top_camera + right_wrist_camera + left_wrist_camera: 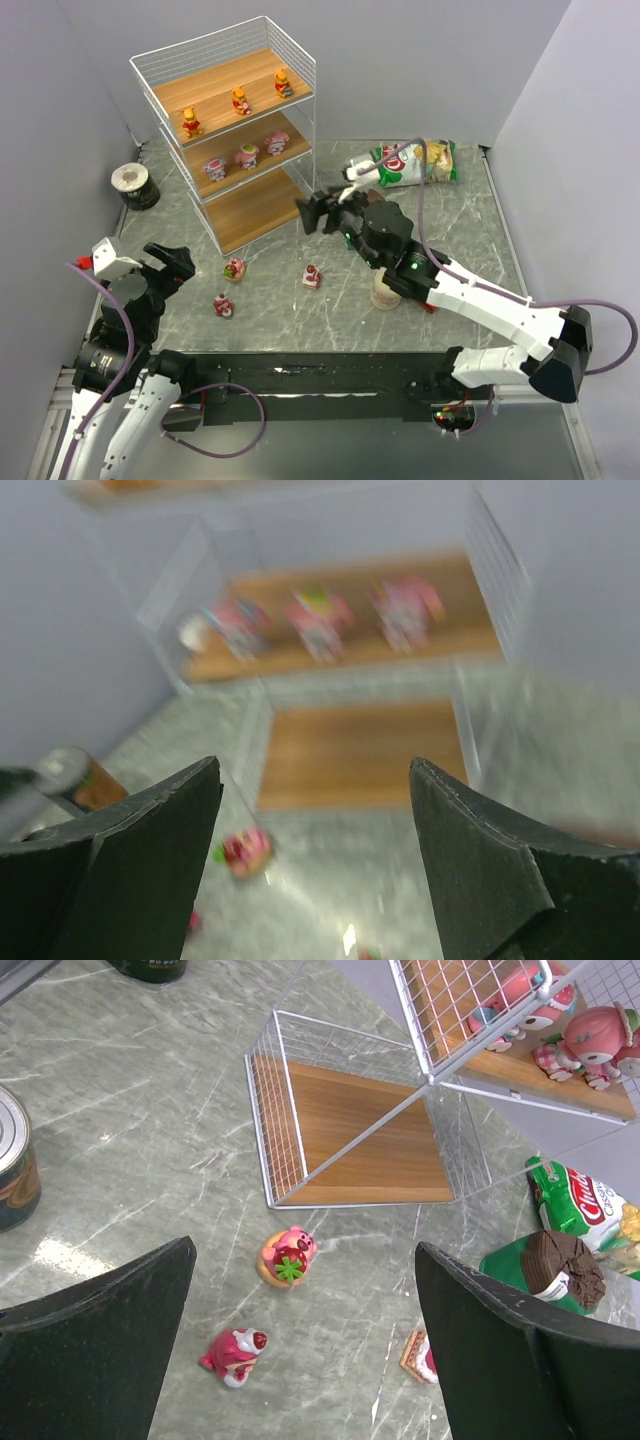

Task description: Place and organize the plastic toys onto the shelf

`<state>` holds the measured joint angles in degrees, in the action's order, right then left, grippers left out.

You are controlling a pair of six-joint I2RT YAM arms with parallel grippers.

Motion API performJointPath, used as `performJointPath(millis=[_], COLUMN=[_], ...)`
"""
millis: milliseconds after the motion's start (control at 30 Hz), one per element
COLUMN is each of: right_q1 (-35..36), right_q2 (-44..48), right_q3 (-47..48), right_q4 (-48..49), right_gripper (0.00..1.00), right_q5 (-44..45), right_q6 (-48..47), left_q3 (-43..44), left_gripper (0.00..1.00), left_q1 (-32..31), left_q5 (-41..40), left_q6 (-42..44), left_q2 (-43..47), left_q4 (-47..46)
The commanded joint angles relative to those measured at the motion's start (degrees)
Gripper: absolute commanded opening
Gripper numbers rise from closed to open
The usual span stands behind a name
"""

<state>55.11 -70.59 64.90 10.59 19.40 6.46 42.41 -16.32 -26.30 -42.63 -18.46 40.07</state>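
Observation:
The white wire shelf [256,206] stands at the back left. Three orange-yellow toys [240,101] sit on its top tier and three pink toys [247,155] on the middle tier; the bottom tier is bare. Three toys lie on the table in front: a pink one with a strawberry [235,268] [286,1257], a red-and-white one [223,305] [235,1352] and a cake-slice one [312,276] [419,1356]. My left gripper [170,262] [305,1295] is open and empty to the left of them. My right gripper [318,212] [313,780] is open and empty, facing the shelf [360,750]; its view is blurred.
A dark can [135,185] [15,1175] stands left of the shelf. A green snack bag [415,163] [580,1210] lies at the back right. A cream bottle [387,292] stands under my right arm. A green tub with a brown top stands by the bag.

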Motion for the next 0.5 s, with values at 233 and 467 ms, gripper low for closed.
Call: performJointPath(millis=[233, 467], right_q1=[-2.4, -1.7], right_q2=[-3.2, -13.8], right_q3=[-11.8, -14.1], right_q4=[-15.1, -6.3], right_gripper=[0.84, 0.80], right_q5=[5.2, 2.1], right_q6=[24.7, 24.8], left_q3=[-0.1, -0.1], left_gripper=[0.96, 0.96], left_q1=[0.2, 0.2], left_q5=[1.2, 1.0], left_q6=[1.4, 1.2], left_q2=[0.5, 0.4], left_q4=[-2.3, -2.2])
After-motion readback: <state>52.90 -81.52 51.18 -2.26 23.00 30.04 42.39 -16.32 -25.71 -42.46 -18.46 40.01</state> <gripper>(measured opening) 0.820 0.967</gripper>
